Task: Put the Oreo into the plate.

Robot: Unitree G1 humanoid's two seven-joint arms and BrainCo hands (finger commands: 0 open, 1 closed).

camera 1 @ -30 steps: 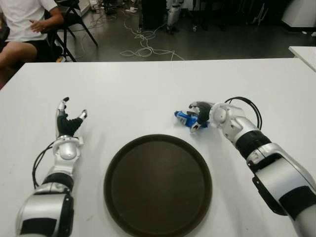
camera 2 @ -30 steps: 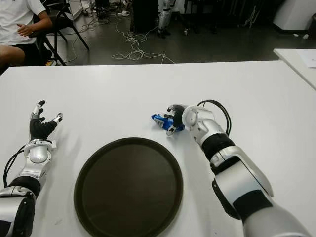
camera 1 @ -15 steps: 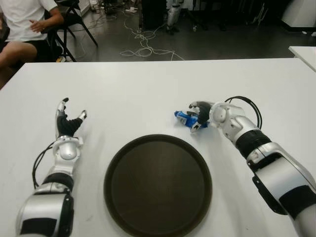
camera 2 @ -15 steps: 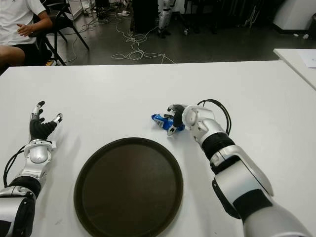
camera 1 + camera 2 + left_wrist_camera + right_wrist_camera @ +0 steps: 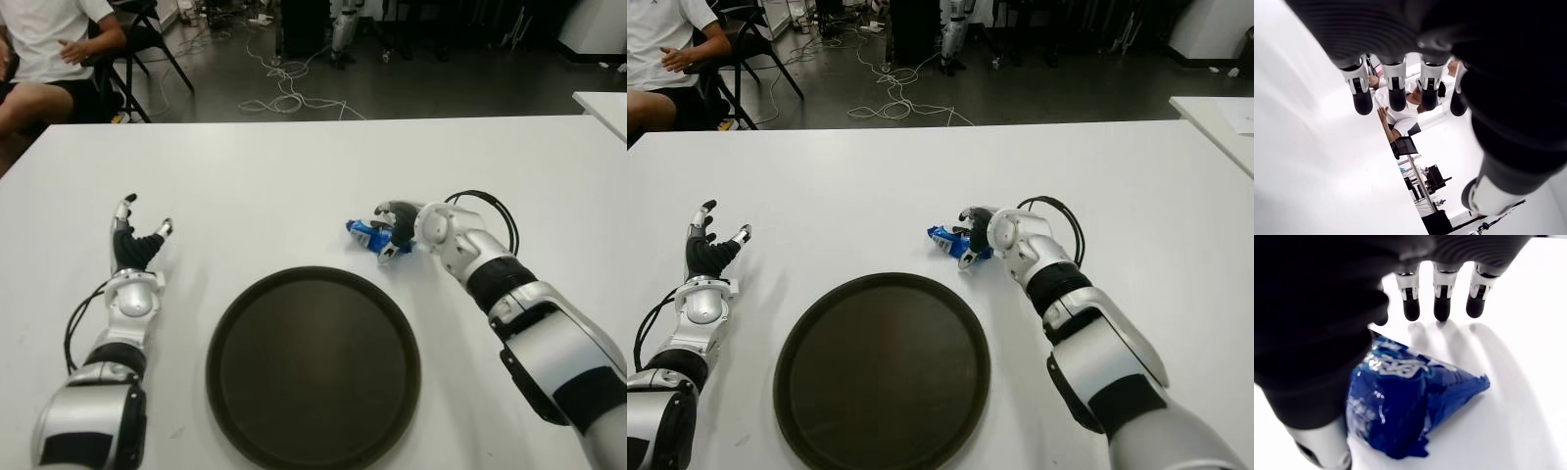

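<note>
Right hand: sitting over the blue Oreo packet near the middle of the white table, fingers reaching past the packet and hanging spread, thumb beside the wrapper, not clamping it. Oreo packet: lying on the table just beyond the far rim of the round dark plate, outside it. Left hand: showing left of the plate, towards the table's left edge, fingers standing apart and holding nothing.
</note>
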